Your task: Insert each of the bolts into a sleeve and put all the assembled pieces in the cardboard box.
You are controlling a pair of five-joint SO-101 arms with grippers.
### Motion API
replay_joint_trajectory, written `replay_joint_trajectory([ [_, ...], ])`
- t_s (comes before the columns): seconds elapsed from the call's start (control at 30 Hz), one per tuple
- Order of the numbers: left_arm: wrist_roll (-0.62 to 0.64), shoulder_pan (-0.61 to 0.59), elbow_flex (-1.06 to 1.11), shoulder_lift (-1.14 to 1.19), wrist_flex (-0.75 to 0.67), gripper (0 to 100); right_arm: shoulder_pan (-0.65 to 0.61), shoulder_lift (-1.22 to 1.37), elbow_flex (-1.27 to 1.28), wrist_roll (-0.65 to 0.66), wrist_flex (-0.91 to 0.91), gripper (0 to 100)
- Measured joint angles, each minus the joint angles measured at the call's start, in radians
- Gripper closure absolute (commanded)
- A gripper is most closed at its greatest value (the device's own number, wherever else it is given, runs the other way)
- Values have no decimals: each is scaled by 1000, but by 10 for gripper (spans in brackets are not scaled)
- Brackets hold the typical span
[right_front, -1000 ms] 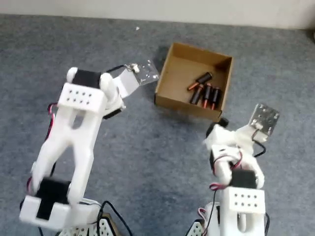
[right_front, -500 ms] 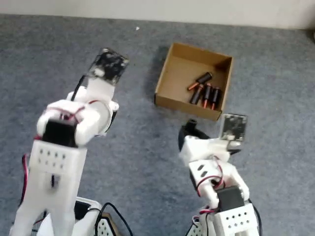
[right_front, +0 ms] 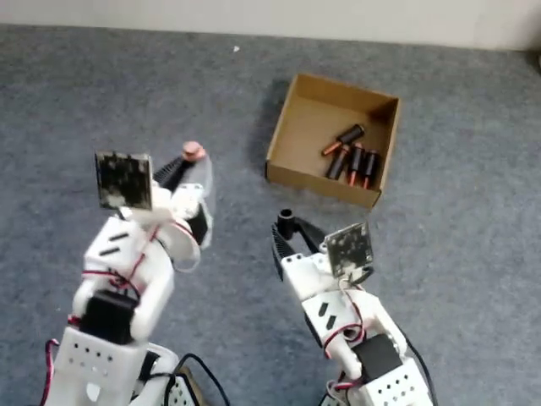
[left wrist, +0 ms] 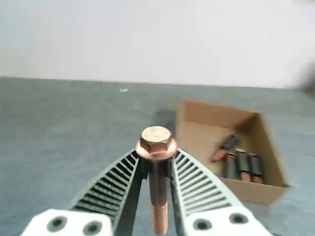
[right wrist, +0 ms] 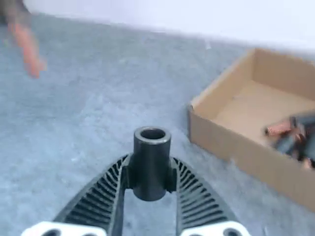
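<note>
My left gripper (left wrist: 156, 160) hangs well apart from the cardboard box (right_front: 317, 182), clamped on a bolt (left wrist: 156, 143) with its head at the fingertips. My right gripper (right wrist: 150, 169), near the box's front wall, grips a sleeve (right wrist: 151, 152).

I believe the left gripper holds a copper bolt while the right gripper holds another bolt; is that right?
Not quite: the right wrist view shows the right gripper holding a black sleeve, not a bolt. The left gripper does hold the copper bolt.

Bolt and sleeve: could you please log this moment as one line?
left gripper shut on bolt; right gripper shut on sleeve; cardboard box holds assembled pieces
</note>
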Motion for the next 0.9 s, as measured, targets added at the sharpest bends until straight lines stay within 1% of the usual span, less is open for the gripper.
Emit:
replay_joint_trajectory([
  [0.17, 12, 137, 107, -77, -91, 995, -66, -18, 0, 26, 0, 994],
  [0.37, 12, 163, 141, -109, -204, 995, -86, -18, 0, 28, 0, 994],
  [0.67, 12, 262, 147, -112, -215, 995, -89, -18, 0, 28, 0, 994],
  [0.9, 12, 272, 227, -117, -215, 995, -89, -18, 0, 28, -2, 994],
])
